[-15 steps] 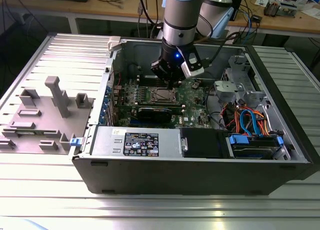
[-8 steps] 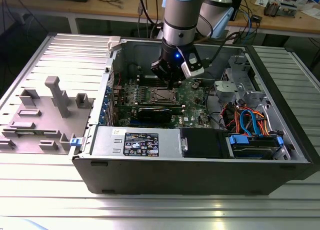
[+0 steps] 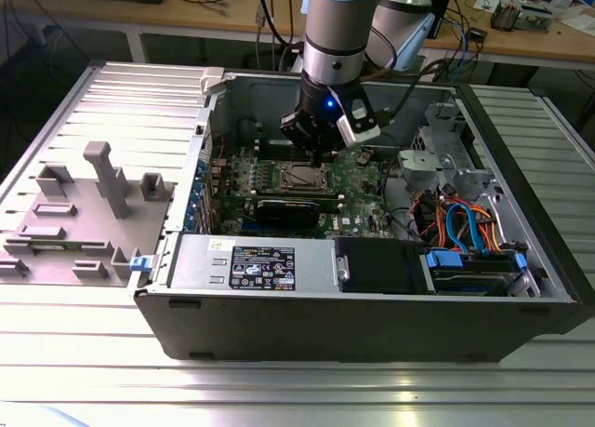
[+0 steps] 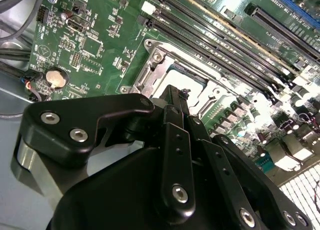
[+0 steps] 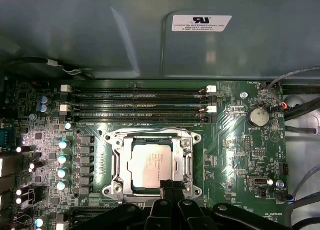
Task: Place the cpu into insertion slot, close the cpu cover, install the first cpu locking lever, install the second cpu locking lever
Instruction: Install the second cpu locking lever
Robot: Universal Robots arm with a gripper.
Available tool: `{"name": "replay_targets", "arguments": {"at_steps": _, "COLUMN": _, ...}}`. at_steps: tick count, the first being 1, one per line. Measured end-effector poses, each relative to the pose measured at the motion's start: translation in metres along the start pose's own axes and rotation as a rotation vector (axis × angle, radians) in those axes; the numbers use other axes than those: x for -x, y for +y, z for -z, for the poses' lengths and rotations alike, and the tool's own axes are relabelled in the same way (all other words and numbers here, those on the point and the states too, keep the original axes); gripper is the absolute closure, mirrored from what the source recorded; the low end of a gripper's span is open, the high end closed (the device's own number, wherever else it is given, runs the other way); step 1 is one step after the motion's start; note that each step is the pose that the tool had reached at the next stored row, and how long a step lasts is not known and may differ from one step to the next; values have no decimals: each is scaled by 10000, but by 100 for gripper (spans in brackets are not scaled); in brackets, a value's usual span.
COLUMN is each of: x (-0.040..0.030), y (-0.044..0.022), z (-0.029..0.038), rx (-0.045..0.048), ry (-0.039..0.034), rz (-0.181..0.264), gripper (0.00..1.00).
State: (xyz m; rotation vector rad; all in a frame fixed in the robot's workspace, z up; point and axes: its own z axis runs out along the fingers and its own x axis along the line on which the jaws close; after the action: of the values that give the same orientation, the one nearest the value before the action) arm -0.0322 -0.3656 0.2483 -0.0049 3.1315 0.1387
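The small square cpu [image 5: 152, 165] has a smooth silvery metal top with soft shine. The thin silvery metal cpu cover [image 5: 186, 160] looks brighter and glossy. The green circuit board [image 5: 240, 155] is glossy; the black gripper [image 5: 169, 186] is matt.

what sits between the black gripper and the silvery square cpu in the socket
Nothing visible does. The black gripper hangs at the edge of the silvery square cpu, which already lies in its slot with the thin silvery metal cpu cover framing it.

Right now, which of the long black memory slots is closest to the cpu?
The bottom memory slot, the one running right beside the cpu cover; the others lie farther toward the case wall.
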Motion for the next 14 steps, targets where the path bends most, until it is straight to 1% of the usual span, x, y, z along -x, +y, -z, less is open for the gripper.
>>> {"name": "replay_targets", "arguments": {"at_steps": 2, "x": -2, "y": -3, "z": 12, "rx": 2, "ry": 0, "rz": 1, "gripper": 89}}
{"name": "replay_targets", "arguments": {"at_steps": 6, "x": -8, "y": -76, "z": 19, "rx": 0, "ry": 1, "rz": 4, "gripper": 89}}
{"name": "replay_targets", "arguments": {"at_steps": 7, "x": -14, "y": -122, "z": 23, "rx": 1, "ry": 1, "rz": 13, "gripper": 89}}
{"name": "replay_targets", "arguments": {"at_steps": 9, "x": -26, "y": -152, "z": 25, "rx": 2, "ry": 0, "rz": 20, "gripper": 89}}
{"name": "replay_targets", "arguments": {"at_steps": 11, "x": -60, "y": -173, "z": 27, "rx": 5, "ry": -2, "rz": 25, "gripper": 89}}
{"name": "replay_targets", "arguments": {"at_steps": 14, "x": -141, "y": -205, "z": 29, "rx": 11, "ry": -6, "rz": 25, "gripper": 89}}
